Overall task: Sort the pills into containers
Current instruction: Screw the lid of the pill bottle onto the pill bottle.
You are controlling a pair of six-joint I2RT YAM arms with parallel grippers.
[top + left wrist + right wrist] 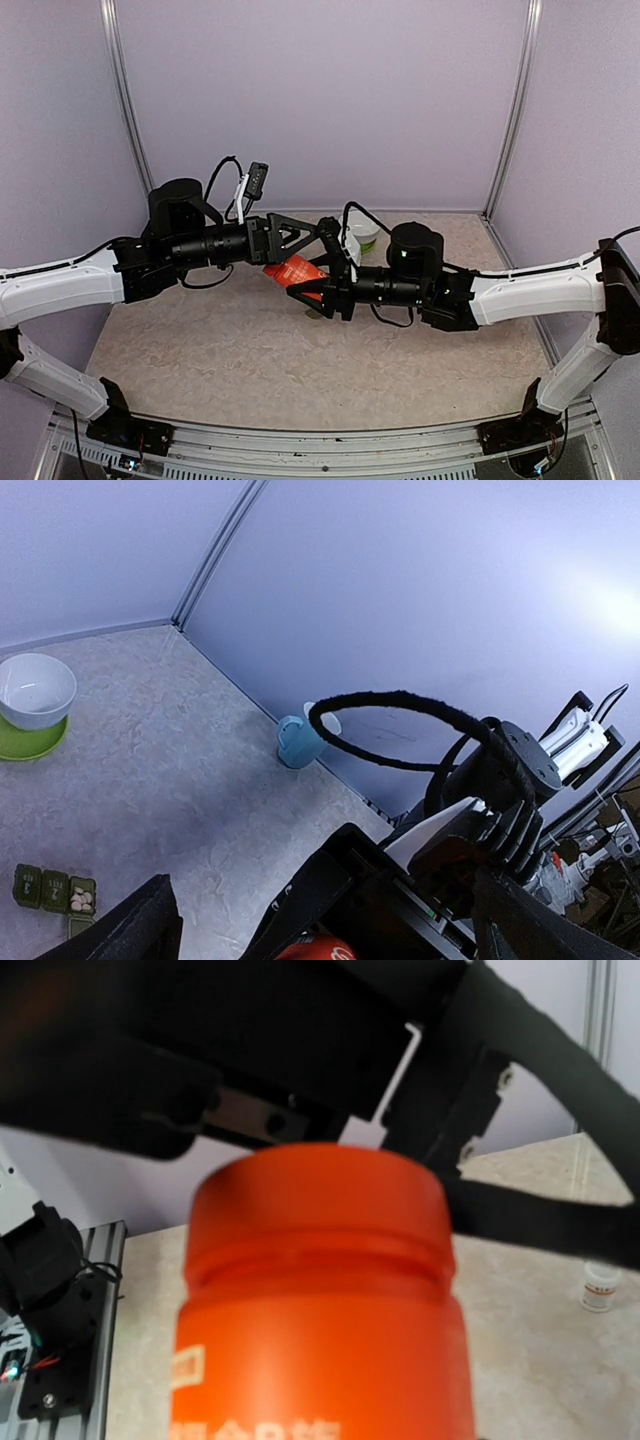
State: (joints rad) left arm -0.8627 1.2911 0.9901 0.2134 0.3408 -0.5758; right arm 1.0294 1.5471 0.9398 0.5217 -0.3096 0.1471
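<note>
Containers [55, 891] well apart from left claw [340, 925] | left claw spread wide | right claw [318, 283] grips red bottle [297, 270]

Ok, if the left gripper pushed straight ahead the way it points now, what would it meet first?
Probably the red bottle held by the right gripper: it sits low between the fingers of the open left gripper, just ahead. Depth is unclear, so the right gripper itself could come first.

High view, two wrist views.
Overhead looks down over both arms; right wrist camera sits close against the red bottle [320, 1300], shared with overhead.
</note>
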